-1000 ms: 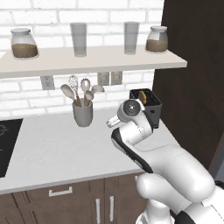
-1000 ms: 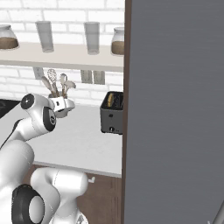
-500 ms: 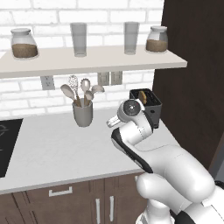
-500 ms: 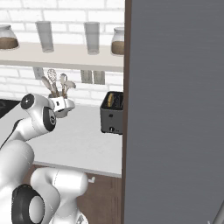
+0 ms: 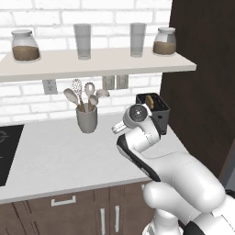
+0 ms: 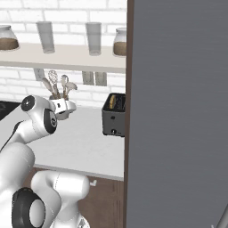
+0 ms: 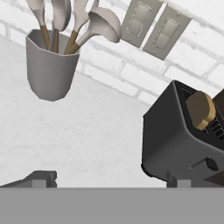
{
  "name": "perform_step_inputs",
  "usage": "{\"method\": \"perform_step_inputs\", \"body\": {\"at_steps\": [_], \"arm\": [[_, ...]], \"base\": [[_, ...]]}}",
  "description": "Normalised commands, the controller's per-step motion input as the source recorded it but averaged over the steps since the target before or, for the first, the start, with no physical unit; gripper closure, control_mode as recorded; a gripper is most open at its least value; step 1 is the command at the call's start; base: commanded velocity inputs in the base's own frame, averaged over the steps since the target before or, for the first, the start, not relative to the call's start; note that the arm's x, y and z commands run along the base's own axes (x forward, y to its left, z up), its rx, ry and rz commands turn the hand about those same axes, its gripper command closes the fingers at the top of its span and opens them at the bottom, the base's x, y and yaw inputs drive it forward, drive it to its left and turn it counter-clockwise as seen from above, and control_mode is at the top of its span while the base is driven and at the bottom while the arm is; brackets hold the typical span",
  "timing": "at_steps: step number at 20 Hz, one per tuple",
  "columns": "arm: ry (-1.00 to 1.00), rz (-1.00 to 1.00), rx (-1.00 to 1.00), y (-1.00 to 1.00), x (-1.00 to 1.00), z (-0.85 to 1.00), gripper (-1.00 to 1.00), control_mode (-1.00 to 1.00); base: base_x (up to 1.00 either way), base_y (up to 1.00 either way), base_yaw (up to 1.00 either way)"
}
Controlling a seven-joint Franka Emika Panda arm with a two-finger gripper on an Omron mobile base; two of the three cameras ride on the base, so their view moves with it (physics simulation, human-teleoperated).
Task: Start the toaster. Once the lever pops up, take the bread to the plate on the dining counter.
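The black toaster stands on the white counter against the brick wall, beside the tall dark cabinet. A tan slice of bread pokes out of one of its slots. In the hand view the toaster sits at the right with the bread upright in it, and a small dark lever shows on its end face. My gripper is open and empty, hovering above the counter a short way in front of and to the left of the toaster. The plate and the dining counter are out of view.
A grey utensil cup with spoons stands left of the toaster. A shelf above holds jars and glasses. A black cooktop lies at the far left. The dark cabinet blocks the right side.
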Motion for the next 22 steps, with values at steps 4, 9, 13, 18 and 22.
{"method": "perform_step_inputs", "body": {"at_steps": [4, 9, 13, 18, 22], "arm": [[0.0, 0.0, 0.0, 0.0, 0.0, 0.0, -1.0, -1.0], [0.0, 0.0, 0.0, 0.0, 0.0, 0.0, -1.0, -1.0], [0.0, 0.0, 0.0, 0.0, 0.0, 0.0, -1.0, -1.0], [0.0, 0.0, 0.0, 0.0, 0.0, 0.0, -1.0, -1.0], [0.0, 0.0, 0.0, 0.0, 0.0, 0.0, -1.0, -1.0]], "base": [[0.0, 0.0, 0.0], [0.0, 0.0, 0.0], [0.0, 0.0, 0.0], [0.0, 0.0, 0.0], [0.0, 0.0, 0.0]]}}
